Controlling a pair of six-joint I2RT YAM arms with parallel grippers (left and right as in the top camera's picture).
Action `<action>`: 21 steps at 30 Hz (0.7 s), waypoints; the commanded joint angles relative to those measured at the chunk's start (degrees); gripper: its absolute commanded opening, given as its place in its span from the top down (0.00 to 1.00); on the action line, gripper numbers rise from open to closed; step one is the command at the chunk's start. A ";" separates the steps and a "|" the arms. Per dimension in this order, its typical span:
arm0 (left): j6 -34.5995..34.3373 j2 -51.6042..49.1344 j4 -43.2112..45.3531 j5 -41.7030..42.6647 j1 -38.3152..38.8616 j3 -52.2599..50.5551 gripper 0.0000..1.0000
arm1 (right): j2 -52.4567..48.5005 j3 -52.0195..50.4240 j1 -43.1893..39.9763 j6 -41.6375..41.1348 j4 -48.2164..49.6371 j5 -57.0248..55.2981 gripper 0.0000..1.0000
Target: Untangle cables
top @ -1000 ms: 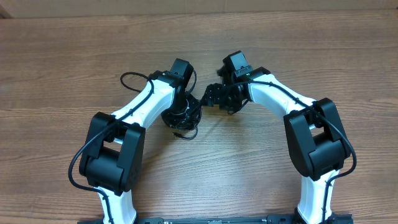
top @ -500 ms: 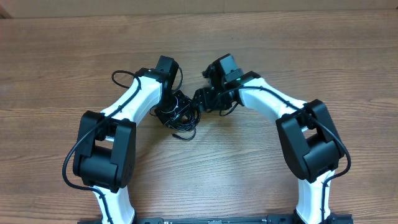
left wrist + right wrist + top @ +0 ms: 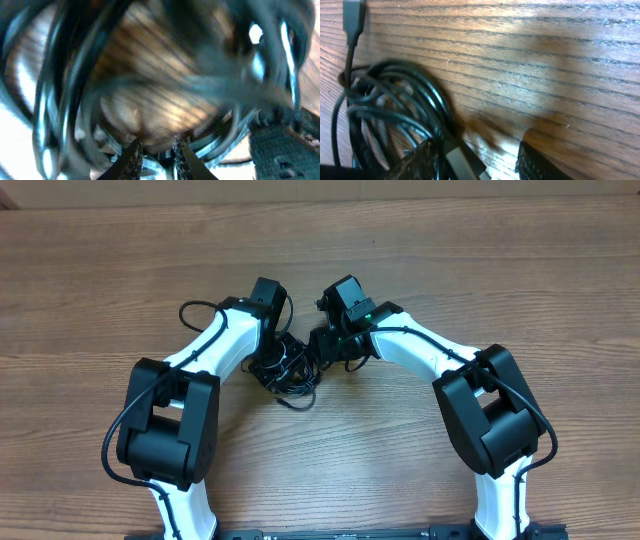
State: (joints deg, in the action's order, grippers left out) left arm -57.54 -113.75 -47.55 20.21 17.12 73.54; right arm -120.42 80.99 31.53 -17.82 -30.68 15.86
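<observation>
Arms bend inward from the near edge of the desk, elbows out and wrists turned toward each other, so the two tool heads almost meet about midway between its left and right edges. The left arm angles down into the cables, a tight black tangle of loops lying on the wood. The left gripper is buried in the tangle's left side. Its wrist view is badly blurred, but the fingers stand close together with strands pinched between them and more loops arching right around the lens.

The right arm reaches in from the other side, and the right gripper sits low over the desk at the tangle's right edge. Its jaws are spread apart, and one strand runs into the gap, closer to one finger than the other. The main coil lies just beside that finger, and a grey plug sticks out beyond it.
</observation>
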 commanded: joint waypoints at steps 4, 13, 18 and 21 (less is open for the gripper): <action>-5.73 -0.35 2.97 2.38 0.24 -4.70 0.84 | -0.28 -0.22 -0.09 -0.37 0.17 -1.27 0.48; -5.75 -0.33 2.80 7.06 -1.92 -2.93 0.79 | -0.28 -0.22 -0.09 -0.37 0.17 -1.27 0.48; -6.67 -0.33 2.58 12.68 -4.52 -0.24 0.66 | -0.28 -0.22 -0.09 -0.37 0.15 -1.27 0.48; -8.15 -0.33 2.49 12.57 -5.31 0.07 0.66 | -0.28 -0.22 -0.09 -0.37 0.15 -1.27 0.48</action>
State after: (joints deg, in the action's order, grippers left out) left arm -63.42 -113.56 -44.93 30.04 12.56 72.01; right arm -120.42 80.99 31.55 -17.98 -30.83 15.81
